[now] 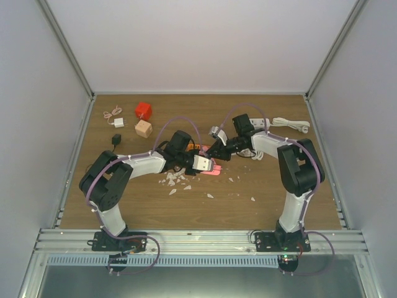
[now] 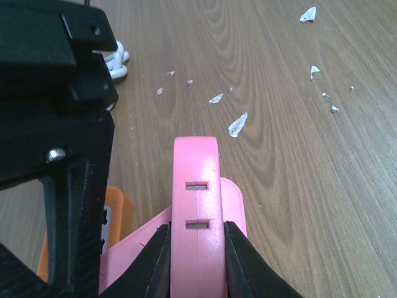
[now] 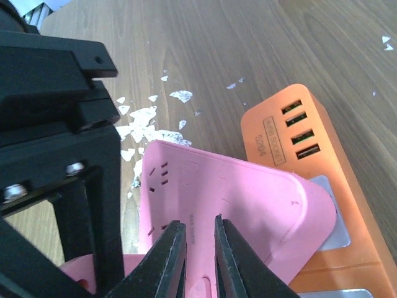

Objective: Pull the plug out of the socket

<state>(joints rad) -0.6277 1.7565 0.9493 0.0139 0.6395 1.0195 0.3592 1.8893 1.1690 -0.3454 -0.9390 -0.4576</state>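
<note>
Clamping the pink plug [image 2: 196, 186] across its slotted narrow edge, my left gripper [image 2: 196, 241] was closed firmly on it. The plug sat against the orange power strip [image 3: 291, 124] at mid-table, not yet separated. My right gripper [image 3: 198, 231] stood nearly closed over the plug's flat pink face; whether it actually gripped could not be determined. Hazard: with nothing visibly pinning the strip, an extraction pull would probably drag strip and plug together. An off-axis pull could bind the pins, and the smooth plastic could slip from my left fingers [image 2: 239, 261].
</note>
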